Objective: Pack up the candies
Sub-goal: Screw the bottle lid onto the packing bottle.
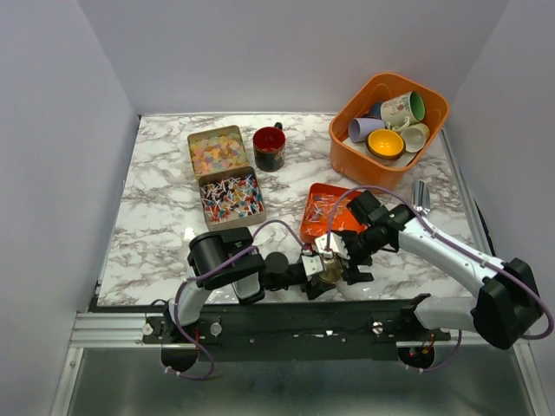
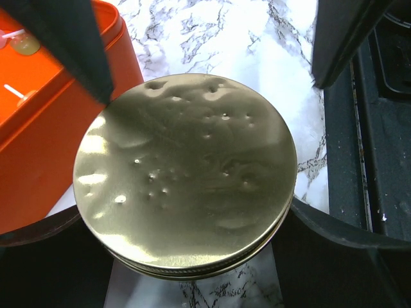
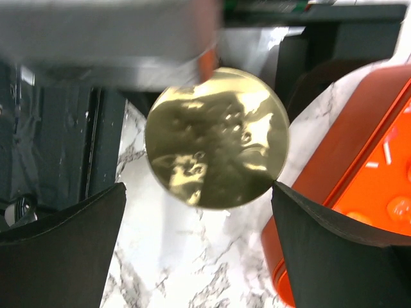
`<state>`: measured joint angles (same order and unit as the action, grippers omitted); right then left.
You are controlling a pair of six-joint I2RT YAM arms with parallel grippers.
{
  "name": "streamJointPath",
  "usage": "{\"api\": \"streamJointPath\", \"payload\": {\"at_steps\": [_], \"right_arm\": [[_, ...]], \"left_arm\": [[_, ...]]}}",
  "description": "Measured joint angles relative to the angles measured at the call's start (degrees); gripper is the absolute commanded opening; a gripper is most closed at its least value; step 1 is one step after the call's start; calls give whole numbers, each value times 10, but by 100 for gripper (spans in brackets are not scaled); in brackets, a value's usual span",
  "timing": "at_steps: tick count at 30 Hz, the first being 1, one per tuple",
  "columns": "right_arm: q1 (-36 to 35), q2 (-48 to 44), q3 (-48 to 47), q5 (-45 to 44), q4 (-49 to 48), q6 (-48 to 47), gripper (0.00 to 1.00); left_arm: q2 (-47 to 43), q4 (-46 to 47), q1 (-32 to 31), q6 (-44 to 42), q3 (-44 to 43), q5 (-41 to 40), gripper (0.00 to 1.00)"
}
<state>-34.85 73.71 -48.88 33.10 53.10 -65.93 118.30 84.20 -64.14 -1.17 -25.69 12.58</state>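
Candies fill three containers: pastel squares in a tin (image 1: 217, 152), red, blue and white wrapped pieces in a tin (image 1: 231, 198), and pale clear-wrapped ones in an orange tin (image 1: 328, 211). My left gripper (image 1: 316, 264) is shut on a round gold lid (image 1: 330, 269) near the table's front edge. In the left wrist view the lid (image 2: 186, 173) fills the space between the jaws of the left gripper (image 2: 185, 213), beside the orange tin (image 2: 45, 128). My right gripper (image 1: 349, 254) is open and empty. In its wrist view the right gripper (image 3: 199, 187) has the lid (image 3: 215, 138) just ahead.
An orange basket (image 1: 347, 147) of mugs stands at the back right. A dark red mug (image 1: 269, 148) stands next to the pastel tin. A silvery utensil (image 1: 422, 196) lies right of the orange tin (image 3: 359, 160). The two grippers are close together.
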Motion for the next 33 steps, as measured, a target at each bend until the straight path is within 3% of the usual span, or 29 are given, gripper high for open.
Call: {"api": "streamJointPath", "payload": {"at_steps": [11, 19, 27, 33], "right_arm": [[0, -90, 36, -14, 54, 67, 100], [0, -40, -18, 23, -13, 113, 100], [0, 71, -56, 50, -38, 89, 100], [0, 98, -69, 61, -36, 62, 100]], "left_arm": [[1, 1, 13, 6, 0, 4, 0], [1, 1, 14, 6, 0, 4, 0], [1, 1, 14, 6, 0, 4, 0], [1, 1, 14, 6, 0, 3, 0]]}}
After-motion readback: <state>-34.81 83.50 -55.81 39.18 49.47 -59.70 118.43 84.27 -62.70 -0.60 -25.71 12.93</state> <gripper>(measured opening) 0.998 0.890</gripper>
